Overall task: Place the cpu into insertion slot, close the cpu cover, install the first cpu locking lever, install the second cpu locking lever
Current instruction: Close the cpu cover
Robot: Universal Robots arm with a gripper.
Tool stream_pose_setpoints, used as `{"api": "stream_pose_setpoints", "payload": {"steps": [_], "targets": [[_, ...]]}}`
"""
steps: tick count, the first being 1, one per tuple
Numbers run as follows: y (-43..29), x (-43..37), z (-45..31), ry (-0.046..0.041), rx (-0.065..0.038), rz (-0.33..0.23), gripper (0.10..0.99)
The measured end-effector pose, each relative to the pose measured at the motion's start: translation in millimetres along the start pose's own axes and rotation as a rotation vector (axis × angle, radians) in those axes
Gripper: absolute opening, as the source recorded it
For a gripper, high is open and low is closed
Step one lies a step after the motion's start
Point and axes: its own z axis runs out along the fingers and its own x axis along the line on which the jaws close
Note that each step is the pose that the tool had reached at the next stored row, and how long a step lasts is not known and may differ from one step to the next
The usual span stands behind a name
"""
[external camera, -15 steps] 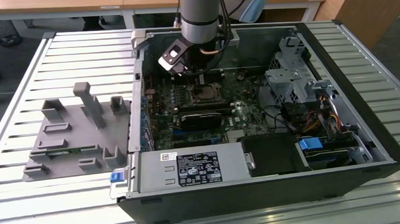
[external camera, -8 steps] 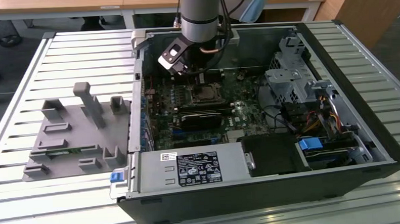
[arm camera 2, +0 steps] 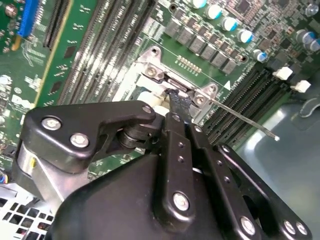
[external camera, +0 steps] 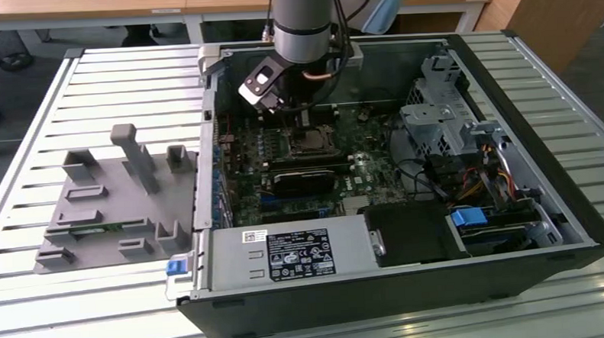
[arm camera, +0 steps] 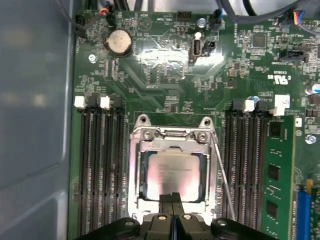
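Note:
In the first wrist view the silver-grey cpu [arm camera: 172,172] lies flat inside the insertion slot [arm camera: 173,134]. The cpu cover [arm camera: 135,175] is down around it, its window showing the chip. My gripper [arm camera: 172,199] is shut, and its black fingertips rest at the cover's edge by the cpu. A thin wire locking lever [arm camera: 223,180] runs along one side of the socket, standing off the board. In the second wrist view the fingertips [arm camera 2: 178,102] touch the socket frame and the lever [arm camera 2: 245,119] sticks out free. In the exterior view the gripper [external camera: 302,123] reaches down onto the socket [external camera: 306,142].
Long black memory slots [arm camera: 97,165] flank the socket, and a green memory stick [arm camera: 275,175] fills one slot. The open computer case [external camera: 548,204] walls in the board, with a drive cage [external camera: 437,121] and a power supply [external camera: 296,253]. A grey fixture [external camera: 114,200] stands on the slatted table.

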Motion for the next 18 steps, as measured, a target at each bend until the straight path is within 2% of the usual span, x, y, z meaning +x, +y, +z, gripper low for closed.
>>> {"api": "stream_pose_setpoints", "payload": {"steps": [11, 18], "targets": [[16.5, -1.1, 0.1, 0.0000, 0.002, 0.000, 0.118], [19.6, -1.2, 0.0, -0.0001, 0.004, 0.000, 0.118]]}}
